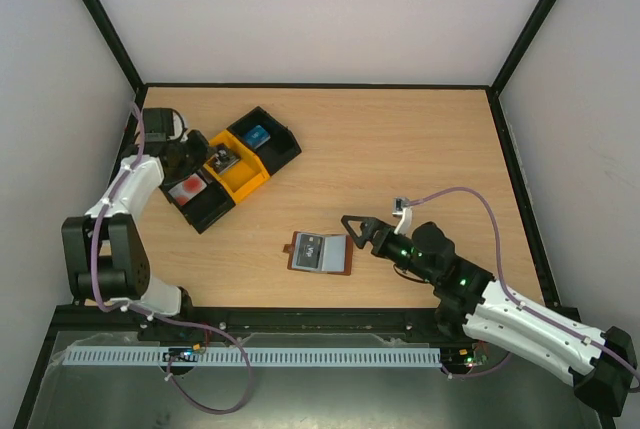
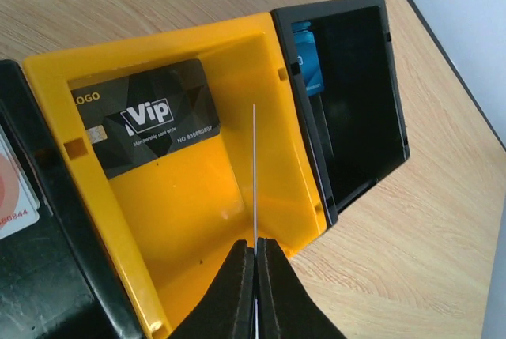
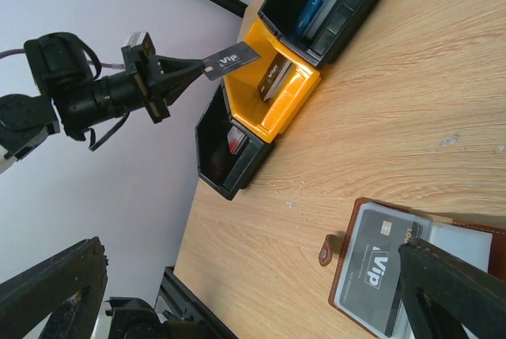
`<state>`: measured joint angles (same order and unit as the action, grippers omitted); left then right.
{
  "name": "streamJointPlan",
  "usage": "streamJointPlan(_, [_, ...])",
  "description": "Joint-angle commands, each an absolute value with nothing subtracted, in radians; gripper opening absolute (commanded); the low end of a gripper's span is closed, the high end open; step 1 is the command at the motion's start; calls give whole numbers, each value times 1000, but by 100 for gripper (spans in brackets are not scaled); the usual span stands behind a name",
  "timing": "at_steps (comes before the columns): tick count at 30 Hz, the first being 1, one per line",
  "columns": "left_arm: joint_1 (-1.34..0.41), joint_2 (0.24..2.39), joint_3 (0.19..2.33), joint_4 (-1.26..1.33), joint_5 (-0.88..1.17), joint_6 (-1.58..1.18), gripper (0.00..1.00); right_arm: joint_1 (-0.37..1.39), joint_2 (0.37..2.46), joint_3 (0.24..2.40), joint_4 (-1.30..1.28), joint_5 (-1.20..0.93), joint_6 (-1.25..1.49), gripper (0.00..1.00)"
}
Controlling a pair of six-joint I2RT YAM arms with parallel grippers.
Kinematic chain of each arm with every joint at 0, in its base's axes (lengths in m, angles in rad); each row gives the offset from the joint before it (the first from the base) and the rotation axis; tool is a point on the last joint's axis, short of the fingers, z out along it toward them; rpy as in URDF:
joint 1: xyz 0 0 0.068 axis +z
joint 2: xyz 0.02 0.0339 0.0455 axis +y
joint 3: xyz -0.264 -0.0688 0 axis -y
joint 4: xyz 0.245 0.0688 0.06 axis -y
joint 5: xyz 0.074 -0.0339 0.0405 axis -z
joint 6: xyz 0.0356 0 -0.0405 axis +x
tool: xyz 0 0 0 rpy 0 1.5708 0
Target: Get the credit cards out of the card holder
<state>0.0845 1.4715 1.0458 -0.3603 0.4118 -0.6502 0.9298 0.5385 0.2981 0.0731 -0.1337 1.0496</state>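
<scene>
The left gripper (image 2: 254, 254) has its fingers pressed together on a dark grey card (image 3: 232, 60), pinching it by one edge. In the left wrist view the card shows only as a thin pale line, edge-on. It hangs in the air above the yellow tray (image 2: 182, 220) and touches nothing else.

Another dark card (image 2: 146, 126) printed "Vip" leans against that tray's wall. A black tray (image 2: 360, 94) touches the yellow one on its 1 o'clock side in the top view and holds a blue card (image 2: 308, 58). A second black tray (image 2: 55, 268) touches it on the 7 o'clock side and holds a white card with a red blotch (image 2: 12, 193).

The wallet (image 1: 346, 254) lies open and flat on the table (image 1: 420, 149), a little toward 6 o'clock from the middle and well apart from the trays, which sit at its 10 o'clock. One more dark "Vip" card (image 3: 370, 266) is tucked in its left pocket.

The right gripper (image 1: 348, 233) is well above the table near the wallet, fingers spread wide and holding nothing. It does not touch the leather.
</scene>
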Motion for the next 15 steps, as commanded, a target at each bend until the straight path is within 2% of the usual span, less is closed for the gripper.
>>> streamJointPlan(1, [91,1546,1096,-351,394,-672,3,932,568,329,97,-118,1035,98])
streamJointPlan(15, [91,1663,1117,-297,328,-691,3,933,625,345,107,-106,1020,98])
